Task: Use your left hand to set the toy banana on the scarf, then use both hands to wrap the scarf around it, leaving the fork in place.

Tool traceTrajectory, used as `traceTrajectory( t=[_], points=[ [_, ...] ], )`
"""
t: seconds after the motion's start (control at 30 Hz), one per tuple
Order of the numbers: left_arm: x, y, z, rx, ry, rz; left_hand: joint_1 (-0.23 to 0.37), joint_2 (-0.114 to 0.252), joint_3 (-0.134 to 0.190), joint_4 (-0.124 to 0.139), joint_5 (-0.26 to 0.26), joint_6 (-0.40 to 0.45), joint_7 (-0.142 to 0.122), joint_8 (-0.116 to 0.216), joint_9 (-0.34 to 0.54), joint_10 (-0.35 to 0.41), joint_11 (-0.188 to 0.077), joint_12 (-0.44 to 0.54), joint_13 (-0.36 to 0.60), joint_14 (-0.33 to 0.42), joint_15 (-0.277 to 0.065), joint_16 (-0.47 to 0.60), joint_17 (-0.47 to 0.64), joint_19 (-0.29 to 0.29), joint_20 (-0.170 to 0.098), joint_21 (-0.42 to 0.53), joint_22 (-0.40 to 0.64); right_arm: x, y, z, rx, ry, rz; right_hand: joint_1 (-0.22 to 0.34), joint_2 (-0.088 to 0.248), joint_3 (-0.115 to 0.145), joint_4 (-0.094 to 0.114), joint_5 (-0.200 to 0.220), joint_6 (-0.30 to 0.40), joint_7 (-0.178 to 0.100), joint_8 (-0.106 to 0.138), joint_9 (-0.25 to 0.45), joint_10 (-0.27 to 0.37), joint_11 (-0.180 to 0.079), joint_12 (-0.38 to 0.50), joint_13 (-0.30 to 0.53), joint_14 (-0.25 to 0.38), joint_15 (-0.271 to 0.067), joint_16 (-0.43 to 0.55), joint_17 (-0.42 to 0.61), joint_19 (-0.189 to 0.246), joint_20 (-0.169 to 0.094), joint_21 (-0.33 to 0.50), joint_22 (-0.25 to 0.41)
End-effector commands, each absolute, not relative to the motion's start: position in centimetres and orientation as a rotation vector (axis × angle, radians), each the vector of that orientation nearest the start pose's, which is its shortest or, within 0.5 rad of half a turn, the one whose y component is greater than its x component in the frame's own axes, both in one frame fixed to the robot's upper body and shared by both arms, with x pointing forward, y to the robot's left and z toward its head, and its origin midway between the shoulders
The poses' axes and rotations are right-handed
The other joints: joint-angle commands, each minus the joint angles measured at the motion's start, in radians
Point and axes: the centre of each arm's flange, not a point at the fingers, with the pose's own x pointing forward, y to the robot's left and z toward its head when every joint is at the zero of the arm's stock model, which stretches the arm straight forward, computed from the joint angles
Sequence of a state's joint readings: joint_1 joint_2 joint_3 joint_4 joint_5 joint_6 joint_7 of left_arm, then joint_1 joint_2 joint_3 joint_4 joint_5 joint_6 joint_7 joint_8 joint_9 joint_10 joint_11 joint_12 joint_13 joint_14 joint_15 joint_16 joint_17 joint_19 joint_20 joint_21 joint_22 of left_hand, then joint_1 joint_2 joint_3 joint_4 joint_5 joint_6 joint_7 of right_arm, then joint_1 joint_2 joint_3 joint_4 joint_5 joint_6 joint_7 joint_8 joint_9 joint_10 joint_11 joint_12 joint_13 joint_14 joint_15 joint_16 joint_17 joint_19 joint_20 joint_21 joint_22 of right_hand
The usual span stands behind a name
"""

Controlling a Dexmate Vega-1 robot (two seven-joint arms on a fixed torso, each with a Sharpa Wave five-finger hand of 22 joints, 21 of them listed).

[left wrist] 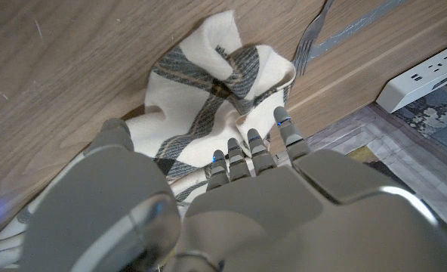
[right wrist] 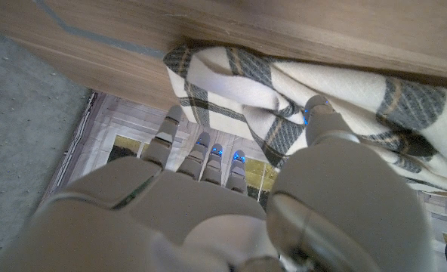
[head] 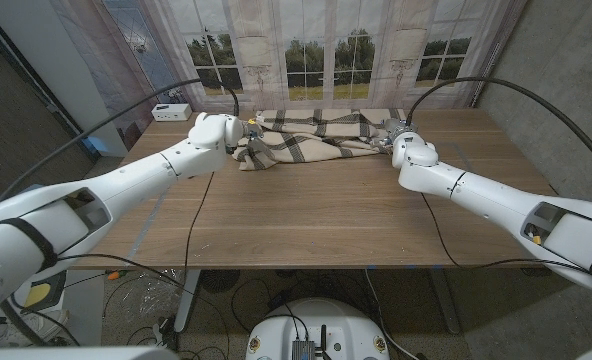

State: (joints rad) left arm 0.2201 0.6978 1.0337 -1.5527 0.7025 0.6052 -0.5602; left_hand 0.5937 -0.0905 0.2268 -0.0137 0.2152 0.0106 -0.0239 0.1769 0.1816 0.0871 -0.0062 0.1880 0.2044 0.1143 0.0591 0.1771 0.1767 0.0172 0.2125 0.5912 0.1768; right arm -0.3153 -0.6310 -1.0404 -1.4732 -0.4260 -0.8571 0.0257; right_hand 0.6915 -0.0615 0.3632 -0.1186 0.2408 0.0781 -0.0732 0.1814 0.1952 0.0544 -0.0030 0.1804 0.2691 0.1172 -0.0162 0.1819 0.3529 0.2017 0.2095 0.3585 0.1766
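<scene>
table: wooden table (head: 306,220), bare near edge
left hand (head: 219,131): fingers grip scarf (head: 311,133) end
right hand (head: 408,147): thumb on scarf, grip unclear
fork (left wrist: 312,38): beside scarf
banana: can't tell
far: power strip (head: 171,112), window curtain (head: 306,40)

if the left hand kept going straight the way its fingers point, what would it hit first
Most likely the scarf: in the left wrist view the left hand has its fingertips right at the bunched cloth. The fork lies just past that fold, so it would come next, though depth is hard to judge.
</scene>
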Motion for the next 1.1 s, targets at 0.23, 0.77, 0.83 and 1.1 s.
traceTrajectory(
  t=[0.23,0.77,0.83,1.1],
  points=[
    [68.8,18.2,9.1,1.888,-0.051,0.018,0.057,0.012,0.01,-0.031,0.015,-0.042,0.006,0.005,0.002,-0.042,-0.001,0.008,0.002,-0.019,-0.004,0.009,0.002,0.082,-0.021,0.011,0.004,68.5,-23.7,2.5,-1.395,-0.064,-0.26,0.004,0.014,-0.002,0.003,0.008,0.0,-0.003,0.008,0.001,0.0,0.0,0.011,-0.002,-0.003,0.009,0.009,-0.002,-0.011,0.003,-0.008,0.0],
    [71.7,15.7,7.6,2.046,-0.067,0.104,0.141,0.07,0.044,-0.072,0.012,-0.039,0.019,0.015,0.002,-0.025,-0.007,0.027,0.001,0.025,-0.018,0.02,0.0,0.162,-0.078,0.01,0.001,67.6,-24.4,1.1,-1.373,-0.082,-0.25,0.006,0.019,-0.005,0.0,0.011,0.007,-0.001,0.013,0.0,0.004,0.001,0.016,-0.006,-0.002,0.008,0.014,-0.013,-0.008,0.002,-0.016,0.0],
    [71.9,15.5,7.6,2.056,-0.071,0.106,0.176,0.094,0.06,-0.091,0.003,-0.028,0.022,0.019,0.002,-0.006,-0.007,0.034,0.0,0.048,-0.028,0.024,-0.001,0.19,-0.101,0.01,-0.001,67.5,-24.5,1.1,-1.372,-0.083,-0.251,0.006,0.019,-0.006,0.0,0.011,0.008,0.001,0.014,0.0,0.004,0.001,0.016,-0.007,-0.001,0.008,0.015,-0.014,-0.008,0.002,-0.017,0.0],
    [73.7,14.4,6.9,2.082,-0.053,0.102,0.302,0.165,0.107,-0.146,-0.028,0.08,0.023,0.037,0.004,0.129,-0.041,0.072,0.0,0.188,-0.077,0.045,-0.001,0.323,-0.112,0.018,0.0,67.4,-24.7,0.9,-1.368,-0.089,-0.252,0.008,0.022,-0.006,-0.001,0.012,0.011,0.002,0.015,-0.001,0.007,-0.001,0.018,-0.009,0.0,0.008,0.017,-0.019,-0.005,0.001,-0.021,0.0]
  ],
)
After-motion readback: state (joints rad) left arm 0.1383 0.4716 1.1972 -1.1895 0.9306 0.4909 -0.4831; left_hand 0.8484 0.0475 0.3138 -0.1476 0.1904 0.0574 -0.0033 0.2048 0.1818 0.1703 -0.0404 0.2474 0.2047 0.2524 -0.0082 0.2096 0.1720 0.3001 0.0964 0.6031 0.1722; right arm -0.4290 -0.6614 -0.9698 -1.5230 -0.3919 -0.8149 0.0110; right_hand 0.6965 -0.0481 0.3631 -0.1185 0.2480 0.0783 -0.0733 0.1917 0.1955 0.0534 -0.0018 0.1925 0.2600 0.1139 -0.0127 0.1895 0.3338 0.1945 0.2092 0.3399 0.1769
